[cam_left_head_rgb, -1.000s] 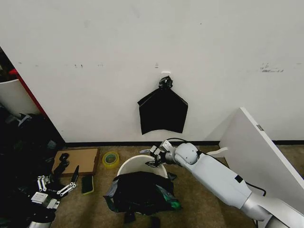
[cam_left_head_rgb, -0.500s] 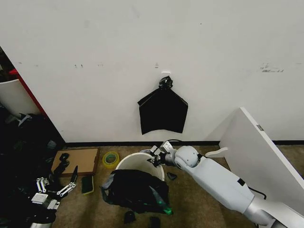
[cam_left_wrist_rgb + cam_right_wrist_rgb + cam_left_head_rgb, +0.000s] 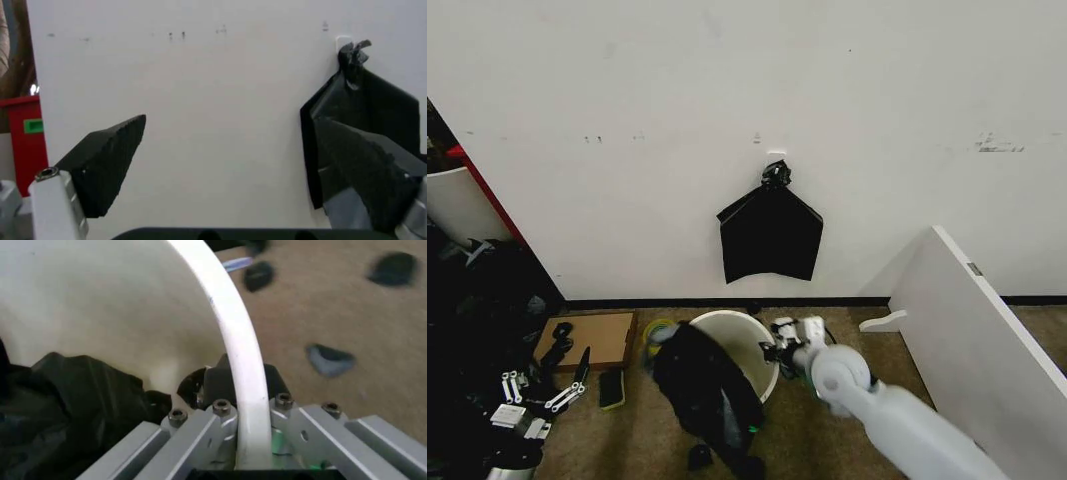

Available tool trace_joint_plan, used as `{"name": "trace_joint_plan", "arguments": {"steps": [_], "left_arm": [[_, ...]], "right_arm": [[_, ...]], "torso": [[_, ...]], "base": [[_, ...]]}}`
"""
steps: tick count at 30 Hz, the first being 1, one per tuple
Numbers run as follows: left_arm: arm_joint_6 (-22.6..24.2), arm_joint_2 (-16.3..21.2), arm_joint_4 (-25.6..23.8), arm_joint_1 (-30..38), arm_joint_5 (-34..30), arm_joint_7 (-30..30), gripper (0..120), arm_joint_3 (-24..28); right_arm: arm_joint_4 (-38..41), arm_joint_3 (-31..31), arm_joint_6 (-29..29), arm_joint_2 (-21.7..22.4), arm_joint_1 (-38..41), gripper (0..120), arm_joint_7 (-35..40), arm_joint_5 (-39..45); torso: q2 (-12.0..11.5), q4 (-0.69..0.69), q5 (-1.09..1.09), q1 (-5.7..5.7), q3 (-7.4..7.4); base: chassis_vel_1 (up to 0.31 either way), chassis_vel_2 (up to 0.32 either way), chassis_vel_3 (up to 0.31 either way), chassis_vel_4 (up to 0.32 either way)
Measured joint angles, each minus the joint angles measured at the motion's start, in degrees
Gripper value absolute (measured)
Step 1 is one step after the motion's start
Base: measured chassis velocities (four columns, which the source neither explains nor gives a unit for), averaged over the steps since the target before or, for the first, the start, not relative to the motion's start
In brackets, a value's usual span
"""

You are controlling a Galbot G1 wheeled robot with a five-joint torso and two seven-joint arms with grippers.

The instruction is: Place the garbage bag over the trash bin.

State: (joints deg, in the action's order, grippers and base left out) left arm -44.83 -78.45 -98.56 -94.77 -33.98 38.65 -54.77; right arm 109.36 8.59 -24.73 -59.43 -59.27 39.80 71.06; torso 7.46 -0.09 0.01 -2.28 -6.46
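The trash bin (image 3: pixel 733 340), round and white, stands tilted on the carpet below the wall. My right gripper (image 3: pixel 779 351) is at its right side, shut on the rim. In the right wrist view the white rim (image 3: pixel 230 335) runs straight between the closed fingers of that gripper (image 3: pixel 240 387). The garbage bag (image 3: pixel 703 386), black and crumpled, hangs over the bin's left and front edge and trails down to the floor. Part of the bag (image 3: pixel 63 405) lies inside the bin. My left gripper (image 3: pixel 233 175) stands open with nothing between its black fingers (image 3: pixel 107 165), facing the wall.
A flat black bundle (image 3: pixel 770 236) hangs knotted on the wall above the bin. A large white slanted panel (image 3: pixel 972 335) leans at the right. Cardboard (image 3: pixel 587 336), a tape roll (image 3: pixel 657 329) and tools (image 3: pixel 547 398) lie at the left. Small black scraps (image 3: pixel 697 457) dot the carpet.
My right arm has swung slightly up and to the right, holding the rim, and the bin has shifted right and shows its opening. The bag has moved from the bin's front to its left edge.
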Motion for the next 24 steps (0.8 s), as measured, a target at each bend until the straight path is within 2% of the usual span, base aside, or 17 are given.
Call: {"name": "trace_joint_plan", "arguments": {"steps": [2, 8, 19, 24], "left_arm": [[0.0, 0.0, -0.16, 0.01, -0.02, -0.01, 100, 0.13], [0.12, -0.04, -1.09, 0.24, 0.04, -0.13, 100, 1.34], [-0.23, -0.08, -1.07, 0.04, 0.02, -0.06, 100, 1.47], [-0.49, -0.22, -1.05, -0.3, -0.01, 0.1, 100, 1.39]], "right_arm": [[0.27, -0.46, 1.15, -0.23, -1.0, 0, 1.18, -0.21], [1.38, -2.51, 9.99, -2.87, -9.4, 0, 7.85, -4.5], [1.84, -1.41, 12.05, -3.65, -12.27, 0, 8.71, -9.19], [5.39, -1.21, 11.84, -3.21, -14.58, 19, 9.59, -13.26]], "torso": [[0.0, 0.01, -0.01, 0.0, 0.0], [0.0, 0.0, 0.0, 0.0, 0.0], [0.0, 0.01, 0.0, -0.01, -0.01], [0.0, 0.01, 0.0, -0.01, -0.01]], "base": [[0.0, 0.0, 0.0, 0.0], [0.0, 0.0, 0.0, 0.0], [0.0, 0.0, 0.0, 0.0], [0.0, 0.0, 0.0, 0.0]]}}
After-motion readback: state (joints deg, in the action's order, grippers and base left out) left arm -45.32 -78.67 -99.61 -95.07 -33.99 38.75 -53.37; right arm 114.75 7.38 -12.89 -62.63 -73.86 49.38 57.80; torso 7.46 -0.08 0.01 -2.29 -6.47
